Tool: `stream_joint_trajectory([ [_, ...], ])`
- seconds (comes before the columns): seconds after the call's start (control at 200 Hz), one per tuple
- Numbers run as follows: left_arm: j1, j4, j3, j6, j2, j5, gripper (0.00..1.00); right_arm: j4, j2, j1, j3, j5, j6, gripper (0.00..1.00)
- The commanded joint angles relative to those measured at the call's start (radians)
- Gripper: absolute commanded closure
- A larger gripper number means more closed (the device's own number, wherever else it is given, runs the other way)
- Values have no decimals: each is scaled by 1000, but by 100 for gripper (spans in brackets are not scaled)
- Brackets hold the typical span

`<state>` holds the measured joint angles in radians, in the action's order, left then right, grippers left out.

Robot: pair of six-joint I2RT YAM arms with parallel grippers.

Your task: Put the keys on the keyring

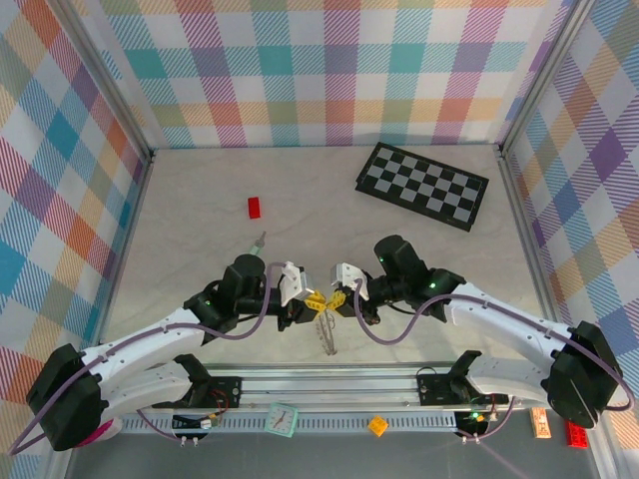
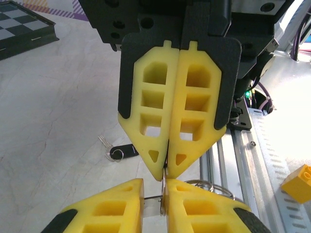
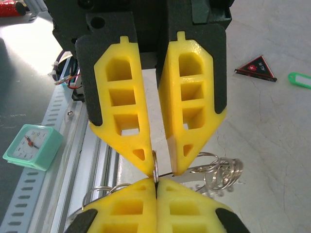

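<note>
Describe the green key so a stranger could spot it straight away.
On the pale table, find the red brick in the left half. Just nearer the arms lies the green key: tiny, silver-bladed, light green head, unlike the solid red brick.

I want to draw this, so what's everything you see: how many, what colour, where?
black-and-white chequered board: 1, black and white, far right of table
small red rectangular brick: 1, red, table left of middle
silver metal key with light green plastic head: 1, silver and green, on table
silver metal key with black plastic head: 1, silver and black, on table
triangular tag: 1, black and red, near green key
thin silver metal keyring: 1, silver, between claws
small square clock: 1, mint green, near edge
plastic toy brick: 1, yellow, near edge
left claw: 1, yellow, slightly open
right claw: 1, yellow, shut on keyring
</note>
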<state>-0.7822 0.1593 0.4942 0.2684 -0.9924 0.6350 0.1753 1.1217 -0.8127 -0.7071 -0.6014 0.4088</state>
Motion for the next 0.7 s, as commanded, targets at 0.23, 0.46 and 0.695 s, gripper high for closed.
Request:
stream_joint_trajectory([
  [0.23, -11, 123, -52, -72, 15, -7, 84, -107, -27, -7, 25, -43, -52, 100],
  [0.46, -12, 134, -62, -70, 1, 0, 100, -115, -19, -8, 24, -52, -67, 100],
  [0.695, -14, 131, -66, -10, 2, -22, 100, 42, 23, -9, -12, -4, 11, 75],
])
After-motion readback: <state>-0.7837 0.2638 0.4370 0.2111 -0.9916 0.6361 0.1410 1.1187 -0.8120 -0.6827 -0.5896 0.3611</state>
